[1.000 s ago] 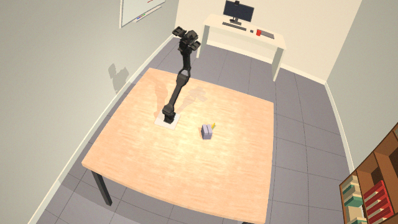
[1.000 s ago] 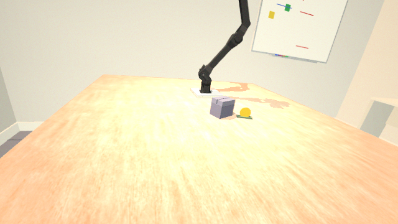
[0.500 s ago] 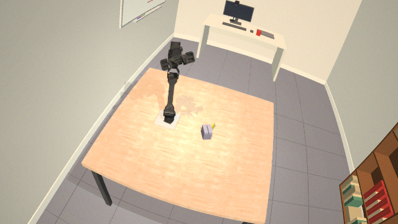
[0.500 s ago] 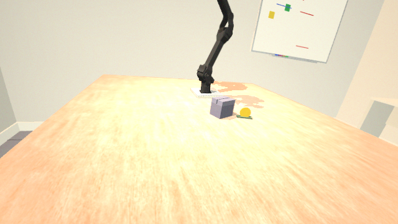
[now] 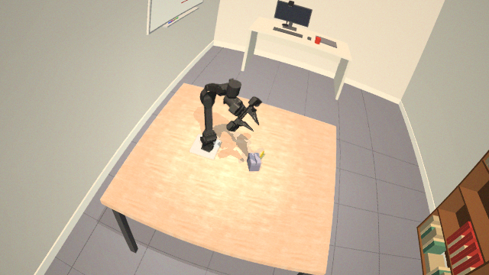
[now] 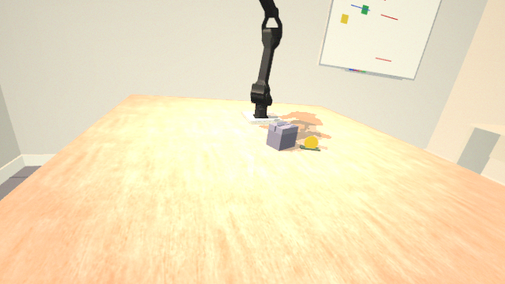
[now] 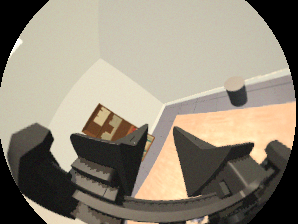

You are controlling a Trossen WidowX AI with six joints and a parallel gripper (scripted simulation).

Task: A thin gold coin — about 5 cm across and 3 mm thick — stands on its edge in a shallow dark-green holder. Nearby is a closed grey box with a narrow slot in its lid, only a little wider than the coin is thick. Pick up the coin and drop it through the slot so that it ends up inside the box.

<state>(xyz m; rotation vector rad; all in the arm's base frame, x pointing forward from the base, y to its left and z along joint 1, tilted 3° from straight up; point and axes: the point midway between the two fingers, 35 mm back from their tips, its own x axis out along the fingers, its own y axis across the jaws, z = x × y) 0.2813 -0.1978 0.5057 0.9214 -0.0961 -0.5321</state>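
Observation:
The gold coin [image 5: 263,154] [image 6: 311,142] stands on its edge in the dark-green holder [image 6: 309,148], right beside the closed grey box [image 5: 254,162] [image 6: 282,135], whose lid has a narrow slot. My gripper [image 5: 254,126] [image 7: 160,143] hangs in the air above the table, behind the box and the coin and well apart from both. Its fingers stand partly apart with nothing between them. In the exterior view the arm leaves the picture at the top and the gripper is out of sight. The wrist view shows neither coin nor box.
The arm's base [image 5: 206,144] [image 6: 260,108] stands on a white plate [image 5: 196,147] towards the back of the wooden table [image 5: 214,198] [image 6: 158,189]. A white desk [image 5: 328,50] with a monitor stands by the far wall, and a bookshelf [image 5: 458,233] stands at the lower right.

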